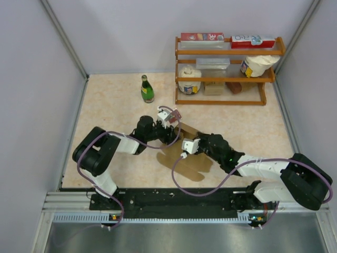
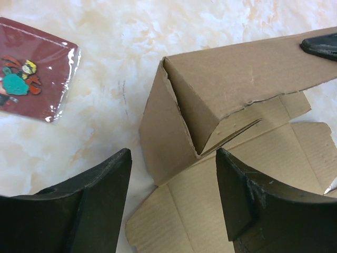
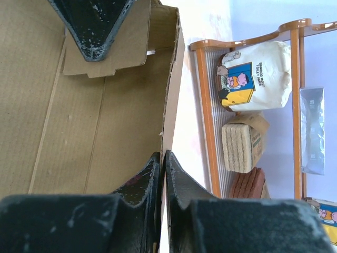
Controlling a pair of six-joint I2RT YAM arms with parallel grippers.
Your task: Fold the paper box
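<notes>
Beige marbled tabletop (image 1: 105, 110), pale walls around it. From the near edge I note both arms reaching inward with bent elbows, meeting at the table's centre over the paper box (image 1: 194, 164). Right gripper (image 3: 163, 156): fingers pressed together, pinching the edge of a raised wall of the box. Left gripper (image 2: 174, 154): fingers spread wide, hanging above a folded-up corner, touching nothing that I can see. Box: base panel flat on the table, one wall upright; its length seems to run left-to-right, though the arms cover much of it. Beyond: dark-red card (image 2: 31, 68), green bottle (image 1: 147, 88), wooden rack (image 1: 226, 52).
</notes>
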